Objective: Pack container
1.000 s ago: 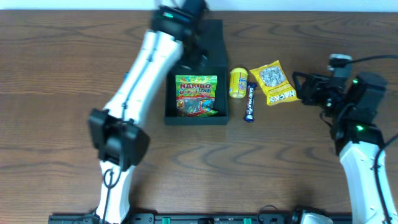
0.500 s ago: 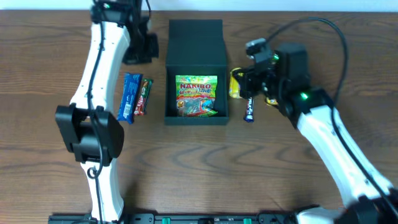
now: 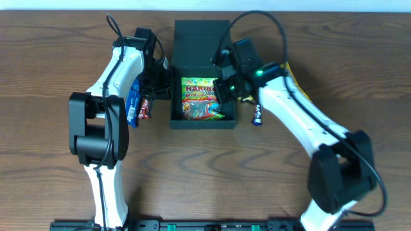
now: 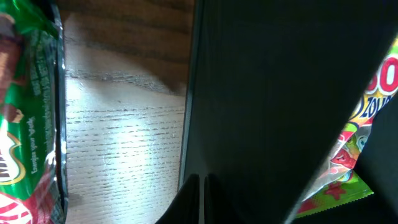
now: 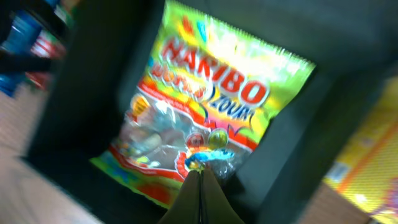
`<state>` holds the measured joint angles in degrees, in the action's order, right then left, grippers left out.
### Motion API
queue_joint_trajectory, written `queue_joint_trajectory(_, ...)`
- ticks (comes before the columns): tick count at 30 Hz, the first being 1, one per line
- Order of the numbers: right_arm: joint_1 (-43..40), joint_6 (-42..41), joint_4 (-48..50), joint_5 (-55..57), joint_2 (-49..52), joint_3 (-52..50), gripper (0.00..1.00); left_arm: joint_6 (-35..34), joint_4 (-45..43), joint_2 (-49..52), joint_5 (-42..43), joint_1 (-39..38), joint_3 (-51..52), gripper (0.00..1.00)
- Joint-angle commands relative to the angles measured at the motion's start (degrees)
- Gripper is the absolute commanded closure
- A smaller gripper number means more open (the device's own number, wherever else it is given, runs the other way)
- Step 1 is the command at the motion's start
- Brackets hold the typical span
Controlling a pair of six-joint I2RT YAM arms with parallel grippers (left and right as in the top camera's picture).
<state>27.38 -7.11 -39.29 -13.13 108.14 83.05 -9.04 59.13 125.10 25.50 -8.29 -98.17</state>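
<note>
Though both arms crowd it, the container [image 3: 202, 123] reads clearly from overhead: a square, matte, teal-black cardboard box at the ctr of the table's [image 3: 51, 179] far half. Its hinged flap lid [image 3: 202, 40] is open on the side away from the robot. Walls are plain, no print, & dark enough that the L wrist view shows the outer wall as little more than a black slab.

Inside lies a Haribo bag [image 3: 203, 97], flat, logo end toward the lid, taking up most of the floor. It has a green-yellow top, red lettering & a clear window of sweets at the near end.

The right gripper [image 5: 200, 177] hangs over the box's right side, above the bag's window. Its fingertips are closed to a point w/ nothing seen btwn them.

The left gripper [image 4: 202, 183] is at the box's left outer wall. Its tips look pressed together, nothing visible btwn them. Whether they touch the wall, can't tell: dark on dark.

Just left of the box, beside the L arm, lie a green-and-red wrapped bar [image 3: 147, 107] & a blue packet [image 3: 133, 102], side by side. A dark blue choc bar [image 3: 258, 115] lies just off the box's right near corner. Further right, a yellow packet [image 3: 294, 80] shows partly from under the R arm.
</note>
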Motion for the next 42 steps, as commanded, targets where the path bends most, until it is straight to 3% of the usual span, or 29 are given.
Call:
queue_joint_trajectory(1, 1.62, -0.26, -0.37, 3.13, 3.26, 1.18, 0.99, -0.02, -0.07, 0.20, 2.03, 0.39, 0.13, 0.94)
queue_joint_trajectory(11, 2.75, -1.36, 1.36, 9.01, 9.01, 1.18, 0.99, -0.04, -0.04, 0.20, 2.05, 0.37, 0.13, 0.94)
queue_joint_trajectory(30, 5.73, -0.48, 7.06, 6.03, 12.00, 1.27, 0.99, -0.22, -0.07, 0.20, 2.62, 0.37, 0.13, 0.94)
queue_joint_trajectory(34, 5.33, 0.35, 4.28, 7.06, 11.21, 4.85, 0.99, -0.22, -0.04, 0.20, 2.64, 0.37, 0.13, 0.94)
queue_joint_trajectory(42, 5.05, 0.09, -6.49, 20.24, 10.73, 12.41, 0.99, -0.22, -0.07, 0.20, 2.64, 0.37, 0.13, 0.94)
